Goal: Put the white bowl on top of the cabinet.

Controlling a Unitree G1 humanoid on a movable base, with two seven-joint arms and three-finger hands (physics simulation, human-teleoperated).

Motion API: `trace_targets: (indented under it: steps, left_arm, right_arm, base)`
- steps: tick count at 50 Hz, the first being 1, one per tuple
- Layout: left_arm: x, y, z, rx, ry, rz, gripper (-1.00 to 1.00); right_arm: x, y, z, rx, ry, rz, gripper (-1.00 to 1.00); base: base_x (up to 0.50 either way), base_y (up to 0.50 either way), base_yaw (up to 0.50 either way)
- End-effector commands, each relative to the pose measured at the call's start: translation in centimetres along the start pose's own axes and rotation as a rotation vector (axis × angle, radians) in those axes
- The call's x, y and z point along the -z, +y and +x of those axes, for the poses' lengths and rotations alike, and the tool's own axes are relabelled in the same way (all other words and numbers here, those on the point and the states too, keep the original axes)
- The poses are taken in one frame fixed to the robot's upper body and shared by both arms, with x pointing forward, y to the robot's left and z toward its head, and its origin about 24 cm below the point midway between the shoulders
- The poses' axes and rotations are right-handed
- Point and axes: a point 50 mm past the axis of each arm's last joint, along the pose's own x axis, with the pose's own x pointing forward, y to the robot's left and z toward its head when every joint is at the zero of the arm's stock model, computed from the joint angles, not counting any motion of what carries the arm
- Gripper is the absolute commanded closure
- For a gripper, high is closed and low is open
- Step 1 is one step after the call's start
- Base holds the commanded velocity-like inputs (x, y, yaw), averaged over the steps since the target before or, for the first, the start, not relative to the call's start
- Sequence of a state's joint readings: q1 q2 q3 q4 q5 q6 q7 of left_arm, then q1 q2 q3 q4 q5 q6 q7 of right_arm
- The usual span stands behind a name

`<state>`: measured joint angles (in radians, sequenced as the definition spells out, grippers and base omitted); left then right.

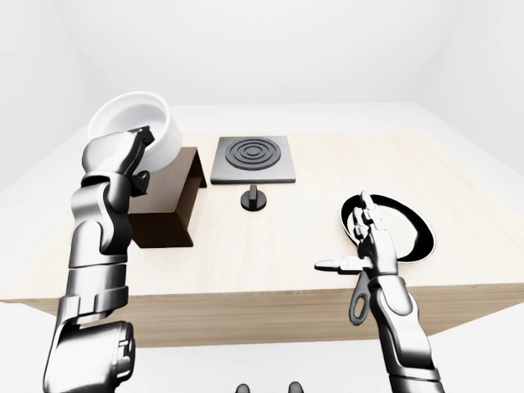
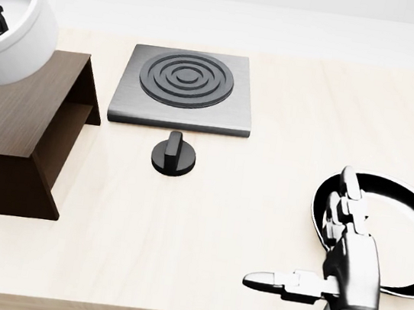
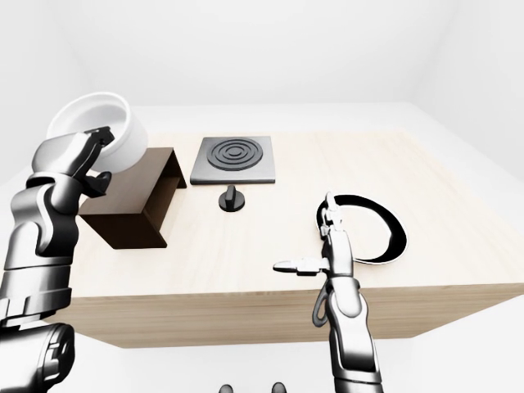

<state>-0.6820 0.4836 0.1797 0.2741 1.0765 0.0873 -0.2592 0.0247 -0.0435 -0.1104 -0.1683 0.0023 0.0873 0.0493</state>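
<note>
No readable text, labels or numbers anywhere

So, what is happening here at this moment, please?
A humanoid robot stands at a wooden table. Its left hand holds the white bowl, tilted, above the dark cabinet; the bowl does not appear set down yet. Its right hand hovers open, beside the black pan, touching nothing. A burner plate and a black knob lie untouched in the middle of the table.
</note>
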Motion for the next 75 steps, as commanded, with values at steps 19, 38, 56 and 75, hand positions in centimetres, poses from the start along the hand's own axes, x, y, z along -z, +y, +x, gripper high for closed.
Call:
trace_targets:
  steps: [19, 38, 56, 75]
  left_arm:
    - [2.4, -1.5, 1.4, -0.063, 0.097, -0.066, 1.00]
    - [3.4, -3.9, 1.6, -0.043, 0.159, -0.120, 1.00]
    - [2.5, -4.5, 1.8, -0.034, 0.140, -0.108, 1.00]
    - [2.1, -5.1, 1.5, -0.013, 0.125, -0.087, 1.00]
  right_arm:
    - [0.7, 0.5, 0.2, -0.008, 0.032, -0.011, -1.00]
    - [0.7, 0.4, 0.2, -0.006, 0.029, -0.011, -1.00]
    - [0.8, 0.5, 0.1, -0.008, 0.035, -0.013, -1.00]
    - [0.9, 0.5, 0.1, -0.010, 0.037, -0.015, -1.00]
  base:
    - [0.00, 0.00, 0.00]
    - [0.00, 0.00, 0.00]
    - [0.00, 0.00, 0.00]
    - [0.00, 0.00, 0.00]
